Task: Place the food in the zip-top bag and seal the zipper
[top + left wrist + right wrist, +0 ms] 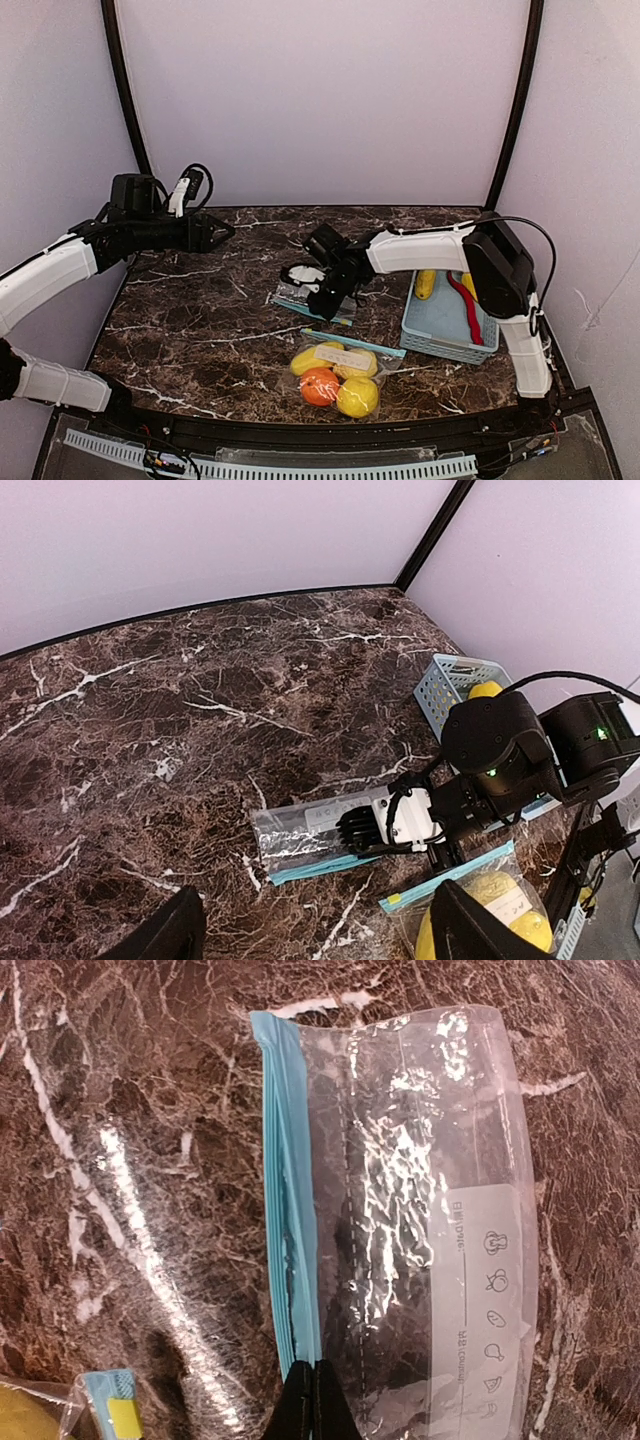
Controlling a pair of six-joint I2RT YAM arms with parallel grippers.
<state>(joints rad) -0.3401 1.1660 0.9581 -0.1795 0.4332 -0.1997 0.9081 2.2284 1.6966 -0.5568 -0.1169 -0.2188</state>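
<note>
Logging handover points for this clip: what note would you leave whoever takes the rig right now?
Left hand: open, raised at left, holding nothing.
Right hand: shut on the empty bag at its zipper edge.
Food: yellow fruit and an orange in a second bag near the front; yellow pieces and a chili in the basket.
Done: part bagged; that bag's seal cannot be judged.
Left: bag the basket food, seal the zipper.

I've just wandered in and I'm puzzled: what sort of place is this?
Probably a robot test booth, not a kitchen: two white arms over a marble-look table, plain pale walls closing it in, and toy-like food in a zip-top bag.
</note>
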